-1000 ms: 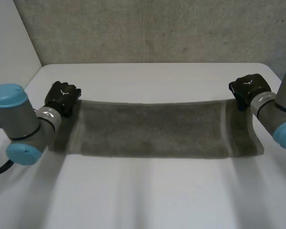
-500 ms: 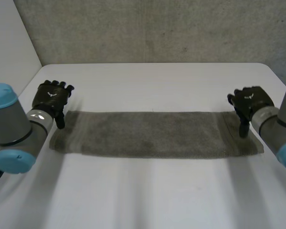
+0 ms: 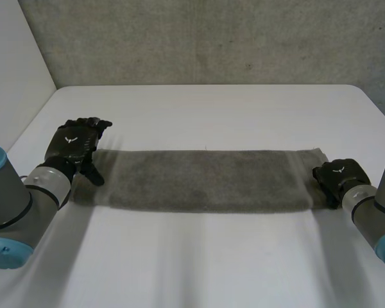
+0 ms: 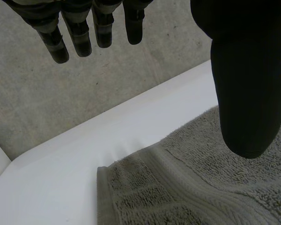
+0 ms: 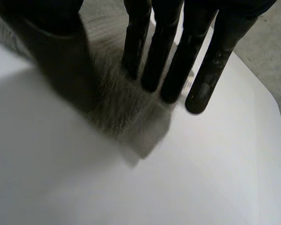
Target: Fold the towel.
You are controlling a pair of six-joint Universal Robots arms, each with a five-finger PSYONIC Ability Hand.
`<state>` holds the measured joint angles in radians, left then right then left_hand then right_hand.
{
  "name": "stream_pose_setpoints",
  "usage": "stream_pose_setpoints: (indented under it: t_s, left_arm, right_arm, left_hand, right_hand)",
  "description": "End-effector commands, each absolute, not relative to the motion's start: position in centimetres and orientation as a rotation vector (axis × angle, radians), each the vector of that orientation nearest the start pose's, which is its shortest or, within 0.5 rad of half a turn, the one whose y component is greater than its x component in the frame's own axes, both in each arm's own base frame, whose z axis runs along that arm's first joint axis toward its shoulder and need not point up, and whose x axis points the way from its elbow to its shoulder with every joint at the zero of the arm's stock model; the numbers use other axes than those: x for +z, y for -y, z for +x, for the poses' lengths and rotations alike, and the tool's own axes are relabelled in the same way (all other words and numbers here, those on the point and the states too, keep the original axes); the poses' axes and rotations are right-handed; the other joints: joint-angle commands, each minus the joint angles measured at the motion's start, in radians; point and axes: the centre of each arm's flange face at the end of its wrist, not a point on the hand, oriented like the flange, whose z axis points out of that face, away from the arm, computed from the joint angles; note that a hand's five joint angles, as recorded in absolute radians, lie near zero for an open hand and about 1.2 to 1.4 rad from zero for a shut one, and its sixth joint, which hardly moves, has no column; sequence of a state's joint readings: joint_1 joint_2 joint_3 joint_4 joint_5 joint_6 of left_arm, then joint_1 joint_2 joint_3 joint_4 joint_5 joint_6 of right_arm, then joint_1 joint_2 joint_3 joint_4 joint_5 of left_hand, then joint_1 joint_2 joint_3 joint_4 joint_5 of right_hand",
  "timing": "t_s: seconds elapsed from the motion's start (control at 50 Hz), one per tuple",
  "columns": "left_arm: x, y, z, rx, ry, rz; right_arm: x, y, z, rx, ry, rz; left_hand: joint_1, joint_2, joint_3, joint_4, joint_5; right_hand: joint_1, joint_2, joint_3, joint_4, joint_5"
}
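The grey towel (image 3: 205, 179) lies flat as a long strip across the white table (image 3: 212, 109). My left hand (image 3: 70, 144) hovers over its left end, fingers straight and spread, thumb apart, holding nothing. In the left wrist view the thumb (image 4: 241, 93) hangs above the towel's corner (image 4: 131, 183). My right hand (image 3: 339, 176) is at the towel's right end by the near corner. In the right wrist view its straight fingers (image 5: 168, 61) point down onto the towel's corner (image 5: 126, 110), with the thumb standing apart on the other side.
A grey concrete wall (image 3: 199, 38) rises behind the table's far edge. Bare white tabletop (image 3: 199, 263) stretches in front of the towel, and more lies behind it.
Both hands have let go of the towel's far corners and it has settled flat. The right hand has come nearer, down to the right near corner. The left hand has shifted slightly over the left end.
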<state>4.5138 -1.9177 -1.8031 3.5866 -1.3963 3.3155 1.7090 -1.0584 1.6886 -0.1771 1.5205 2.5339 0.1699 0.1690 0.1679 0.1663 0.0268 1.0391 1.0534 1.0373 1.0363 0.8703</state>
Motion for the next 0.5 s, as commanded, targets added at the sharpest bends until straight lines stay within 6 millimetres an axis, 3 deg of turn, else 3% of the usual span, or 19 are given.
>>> stream_pose_setpoints:
  t_s: [0.02,0.14,0.18,0.2,0.24,0.3,0.34,0.36,0.4,0.42,0.44,0.46,0.5]
  left_arm:
    - [16.3,30.4,-21.2,-2.172,-2.381,0.645]
    - [16.3,30.1,-21.1,-2.195,-2.356,0.648]
    - [16.4,30.0,-21.3,-2.202,-2.352,0.65]
    - [16.4,30.0,-21.3,-2.202,-2.352,0.65]
    - [16.5,30.0,-21.3,-2.208,-2.347,0.65]
    - [16.7,29.9,-21.3,-2.215,-2.341,0.647]
    - [16.9,29.9,-21.3,-2.223,-2.335,0.649]
    - [16.9,29.9,-21.3,-2.223,-2.335,0.649]
    - [17.0,29.9,-21.3,-2.223,-2.335,0.649]
    - [17.0,29.9,-21.3,-2.223,-2.335,0.649]
    - [17.0,29.9,-21.3,-2.223,-2.335,0.649]
    - [17.0,29.9,-21.3,-2.223,-2.335,0.649]
    - [16.9,29.8,-21.4,-2.222,-2.337,0.651]
  right_arm:
    - [12.5,33.3,16.1,-1.816,-2.695,-1.023]
    - [13.9,34.4,14.2,-1.889,-2.735,-1.045]
    - [14.2,35.4,11.6,-1.913,-2.844,-1.186]
    - [14.2,35.4,11.6,-1.914,-2.845,-1.187]
    - [15.1,36.2,9.4,-1.941,-2.945,-1.333]
    - [15.8,36.8,9.3,-1.991,-2.946,-1.374]
    - [18.3,37.3,11.9,-2.18,-2.796,-1.334]
    - [18.3,37.3,11.9,-2.181,-2.794,-1.334]
    - [21.7,35.9,18.0,-2.36,-2.487,-1.267]
    - [21.7,35.9,18.0,-2.361,-2.485,-1.267]
    - [22.7,34.5,21.3,-2.39,-2.336,-1.241]
    - [22.7,34.5,21.3,-2.39,-2.334,-1.241]
    - [23.9,30.7,28.1,-2.383,-2.032,-1.278]
  left_hand:
    - [0.005,0.006,0.007,0.008,-0.027]
    - [0.005,0.006,0.007,0.008,-0.027]
    - [0.005,0.006,0.007,0.008,-0.027]
    - [0.005,0.006,0.007,0.008,-0.027]
    - [0.005,0.006,0.007,0.008,-0.027]
    - [0.005,0.006,0.007,0.008,-0.027]
    - [0.005,0.006,0.007,0.008,-0.027]
    - [0.005,0.006,0.007,0.008,-0.027]
    - [0.005,0.006,0.007,0.008,-0.027]
    - [0.005,0.006,0.007,0.008,-0.027]
    - [0.005,0.006,0.007,0.008,-0.027]
    - [0.005,0.006,0.007,0.008,-0.027]
    - [0.005,0.006,0.007,0.008,-0.027]
  right_hand:
    - [0.357,0.343,0.359,0.36,0.351]
    - [0.357,0.343,0.359,0.36,0.351]
    - [0.357,0.343,0.359,0.36,0.351]
    - [0.357,0.343,0.359,0.36,0.351]
    - [0.357,0.343,0.359,0.36,0.351]
    - [0.357,0.343,0.359,0.36,0.351]
    - [0.357,0.343,0.359,0.36,0.351]
    - [0.357,0.343,0.359,0.36,0.351]
    - [0.357,0.343,0.359,0.36,0.351]
    - [0.357,0.343,0.359,0.36,0.351]
    - [0.357,0.343,0.359,0.36,0.351]
    - [0.357,0.343,0.359,0.36,0.351]
    - [0.357,0.343,0.359,0.36,0.351]
